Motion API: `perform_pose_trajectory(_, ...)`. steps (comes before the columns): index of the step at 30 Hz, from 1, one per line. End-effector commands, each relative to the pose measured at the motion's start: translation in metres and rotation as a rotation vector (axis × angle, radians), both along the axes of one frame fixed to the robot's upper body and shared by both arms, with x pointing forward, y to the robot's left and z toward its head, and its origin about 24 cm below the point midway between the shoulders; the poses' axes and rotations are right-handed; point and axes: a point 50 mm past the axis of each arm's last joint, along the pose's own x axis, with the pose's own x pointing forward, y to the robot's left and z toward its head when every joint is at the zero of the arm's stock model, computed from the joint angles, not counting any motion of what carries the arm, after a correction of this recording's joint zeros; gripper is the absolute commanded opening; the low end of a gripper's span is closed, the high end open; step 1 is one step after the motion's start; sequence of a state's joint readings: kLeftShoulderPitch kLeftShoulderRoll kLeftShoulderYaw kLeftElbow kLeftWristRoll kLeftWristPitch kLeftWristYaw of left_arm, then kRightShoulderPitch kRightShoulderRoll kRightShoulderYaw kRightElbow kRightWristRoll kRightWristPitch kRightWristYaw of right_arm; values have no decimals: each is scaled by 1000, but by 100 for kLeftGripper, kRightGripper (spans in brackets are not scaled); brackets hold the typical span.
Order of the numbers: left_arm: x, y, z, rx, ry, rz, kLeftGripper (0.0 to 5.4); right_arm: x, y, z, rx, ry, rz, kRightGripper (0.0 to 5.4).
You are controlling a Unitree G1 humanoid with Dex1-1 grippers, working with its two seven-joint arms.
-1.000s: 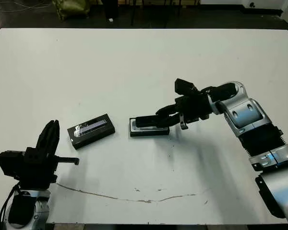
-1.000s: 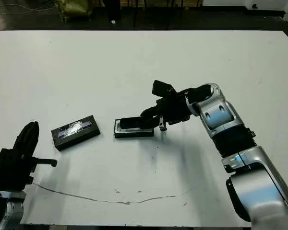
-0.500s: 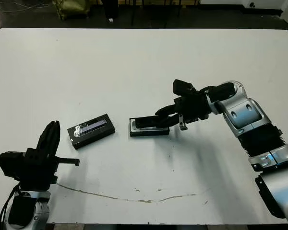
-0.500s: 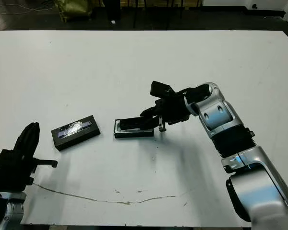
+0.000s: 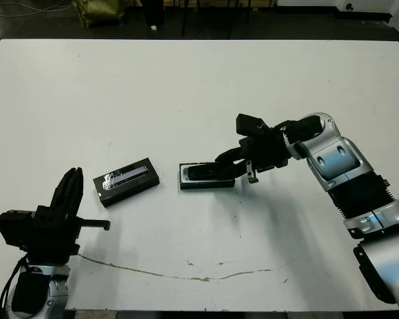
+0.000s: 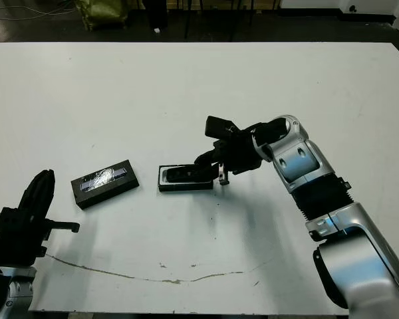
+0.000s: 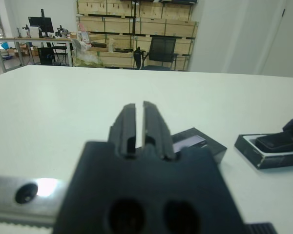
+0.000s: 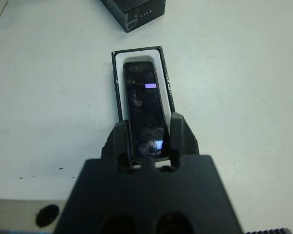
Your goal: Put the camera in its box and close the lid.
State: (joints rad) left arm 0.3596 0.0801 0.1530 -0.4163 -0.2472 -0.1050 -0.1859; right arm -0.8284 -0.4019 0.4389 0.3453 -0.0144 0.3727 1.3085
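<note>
Your right hand (image 8: 147,146) holds the camera (image 8: 145,105) over the box (image 8: 118,78) to drop it in; the lid (image 5: 126,181) waits at nine o'clock.

one camera (image 8: 145,112), one box (image 5: 206,177), one lid (image 5: 126,181), two end effectors.

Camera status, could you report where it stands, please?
Right gripper straddles camera, lying in box. Left gripper shut, idle. Lid off, beside box.
</note>
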Motion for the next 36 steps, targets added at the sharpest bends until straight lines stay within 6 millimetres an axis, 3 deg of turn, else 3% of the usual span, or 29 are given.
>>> perform_pose_trajectory(1, -3, 1, -7, -10, 40, 5, 0, -3, -2, -7, -12, 15, -2, 35)
perform_pose_trajectory(36, -6, 0, -9, -19, 53, 10, 0, -8, 15, -18, -29, -11, 39, 35)
